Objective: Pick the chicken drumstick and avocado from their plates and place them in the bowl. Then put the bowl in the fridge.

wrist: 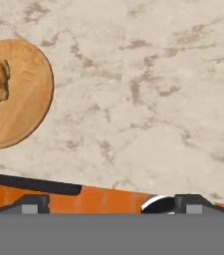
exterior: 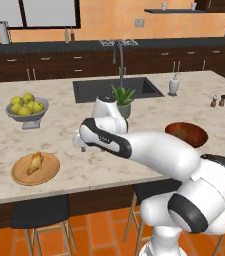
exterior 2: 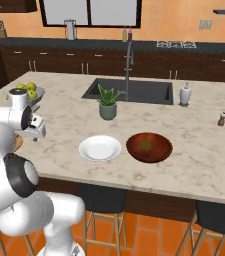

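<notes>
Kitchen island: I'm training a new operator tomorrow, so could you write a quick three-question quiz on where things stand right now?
1. True or false: the chicken drumstick lies on the wooden plate.
2. What lies in the bowl? A) the avocado B) the drumstick C) nothing
3. Fill in: the pincer above the counter is ____ (open or shut).
Key: 1 true; 2 A; 3 open.

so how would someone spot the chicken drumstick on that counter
Start at the marble island counter and go to its front left edge, past the grey fruit bowl. There a flat wooden plate holds the chicken drumstick: golden-tan and lumpy, unlike the smooth yellow-green fruits.
</notes>
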Robot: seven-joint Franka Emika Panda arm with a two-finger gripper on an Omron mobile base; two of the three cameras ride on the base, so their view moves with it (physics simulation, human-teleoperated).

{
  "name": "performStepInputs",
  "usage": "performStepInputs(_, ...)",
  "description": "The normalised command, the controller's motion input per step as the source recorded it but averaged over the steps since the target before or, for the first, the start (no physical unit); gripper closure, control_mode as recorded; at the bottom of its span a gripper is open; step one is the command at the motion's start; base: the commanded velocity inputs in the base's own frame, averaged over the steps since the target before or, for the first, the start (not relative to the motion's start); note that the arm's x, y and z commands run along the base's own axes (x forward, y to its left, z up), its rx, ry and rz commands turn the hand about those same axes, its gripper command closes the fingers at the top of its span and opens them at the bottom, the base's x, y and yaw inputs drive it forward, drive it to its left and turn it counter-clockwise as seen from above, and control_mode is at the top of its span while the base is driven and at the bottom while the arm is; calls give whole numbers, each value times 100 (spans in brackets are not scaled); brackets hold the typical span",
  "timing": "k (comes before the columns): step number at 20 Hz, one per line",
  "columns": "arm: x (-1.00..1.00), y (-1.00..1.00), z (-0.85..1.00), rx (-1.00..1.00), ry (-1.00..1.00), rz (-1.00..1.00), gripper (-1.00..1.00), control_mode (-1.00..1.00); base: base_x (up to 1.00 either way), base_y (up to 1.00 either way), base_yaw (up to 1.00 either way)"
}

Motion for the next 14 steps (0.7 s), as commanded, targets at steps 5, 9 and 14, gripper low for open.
performStepInputs(5,45,100,-3,-8,5,-4,-100,-100,0,0,0)
performStepInputs(9,48,100,-31,-7,0,-2,-100,-100,0,0,0)
performStepInputs(14,27,92,-34,1,0,0,-100,-100,0,0,0)
